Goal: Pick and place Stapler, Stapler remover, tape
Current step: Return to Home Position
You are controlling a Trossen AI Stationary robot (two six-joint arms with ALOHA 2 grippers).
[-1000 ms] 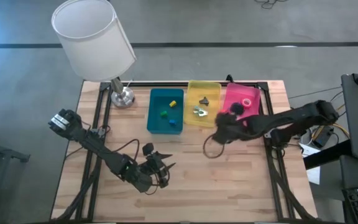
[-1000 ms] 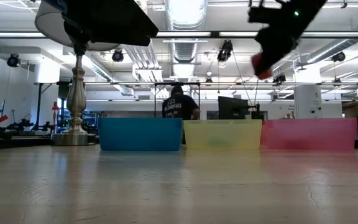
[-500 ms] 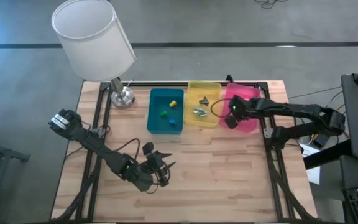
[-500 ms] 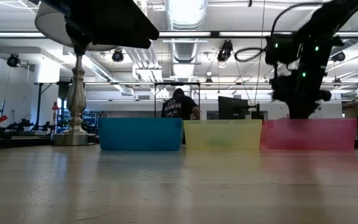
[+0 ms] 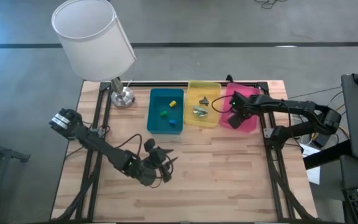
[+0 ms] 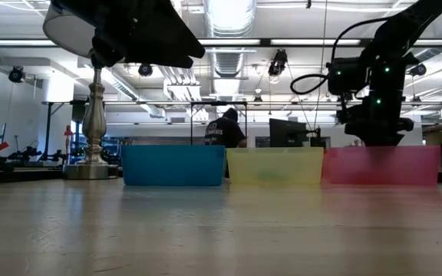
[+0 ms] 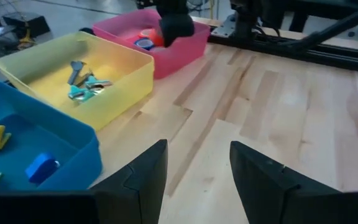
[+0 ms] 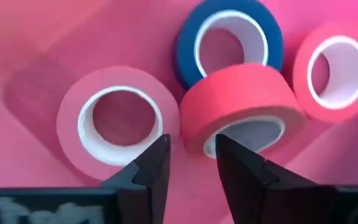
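Several tape rolls lie in the pink bin point(image 5: 253, 93): a pink roll point(image 8: 120, 121), a blue roll point(image 8: 229, 37) and a red-pink roll point(image 8: 334, 68) lie flat. A red roll point(image 8: 241, 102) leans tilted on them. My right gripper point(image 8: 191, 163) points down into this bin point(image 5: 234, 118), open, its fingertips just above the red roll's lower rim. The yellow bin point(image 5: 202, 87) holds metal stapler removers point(image 7: 82, 81). Small yellow, green and blue pieces point(image 7: 42, 167) lie in the blue bin point(image 5: 154, 112). My left gripper point(image 7: 197, 174) hovers open over the near table point(image 5: 165, 165).
The three bins stand side by side along the table's far edge. A lamp with a white shade point(image 5: 95, 37) stands at the far left, its base point(image 5: 122, 96) beside the blue bin. Bare wood point(image 5: 229, 174) lies in front of the bins. A person point(image 6: 225, 130) stands beyond the table.
My right gripper has swung from above the table in front of the yellow bin toward the far right, tipped downward and sunk into the pink bin. The red roll that it carried aloft now lies tilted on the other rolls there.
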